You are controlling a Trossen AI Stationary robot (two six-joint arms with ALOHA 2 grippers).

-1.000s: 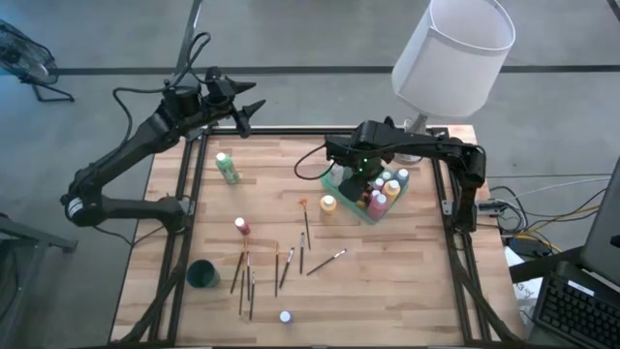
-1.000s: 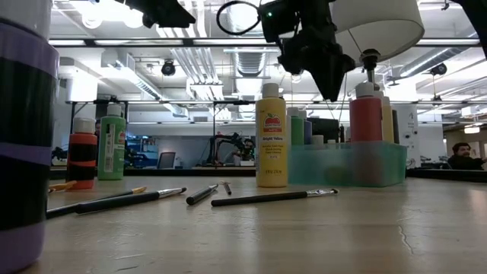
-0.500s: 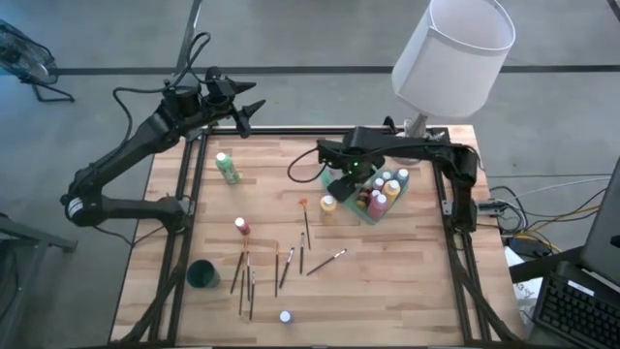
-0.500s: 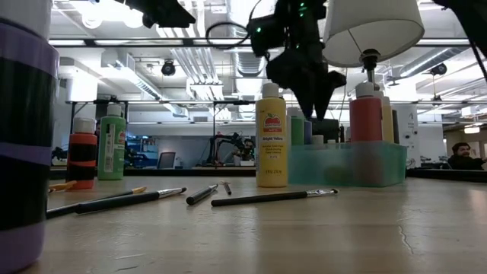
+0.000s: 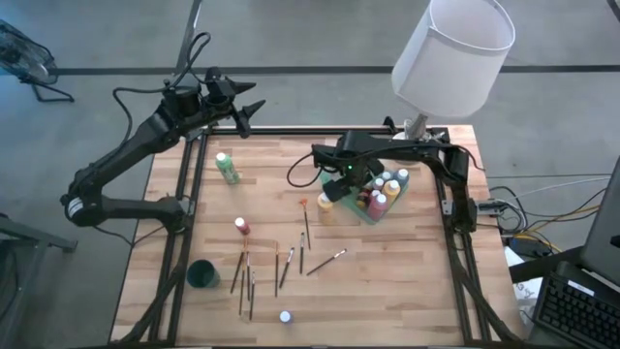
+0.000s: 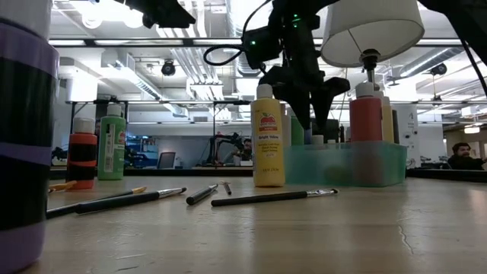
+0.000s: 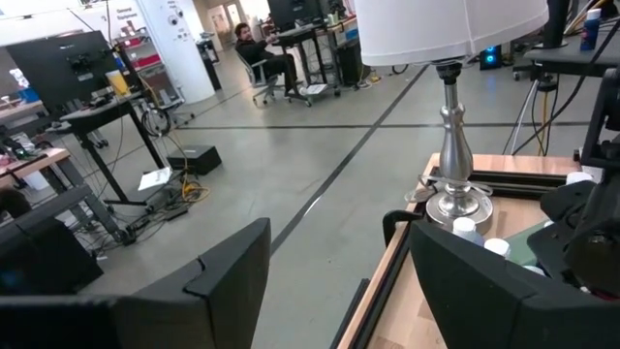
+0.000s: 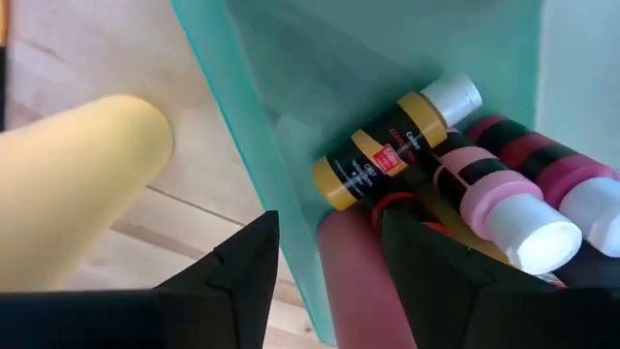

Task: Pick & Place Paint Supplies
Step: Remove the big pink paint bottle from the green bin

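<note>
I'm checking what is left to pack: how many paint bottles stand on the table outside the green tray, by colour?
Green paint bottle with white cap: 1
Red paint bottle with white cap: 1
Yellow paint bottle with white cap: 1
Purple-and-black paint bottle: 1
Total: 4

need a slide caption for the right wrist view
Right gripper, fingers apart, straddles the green tray's wall: paint bottles lie inside, a yellow bottle stands outside.
</note>
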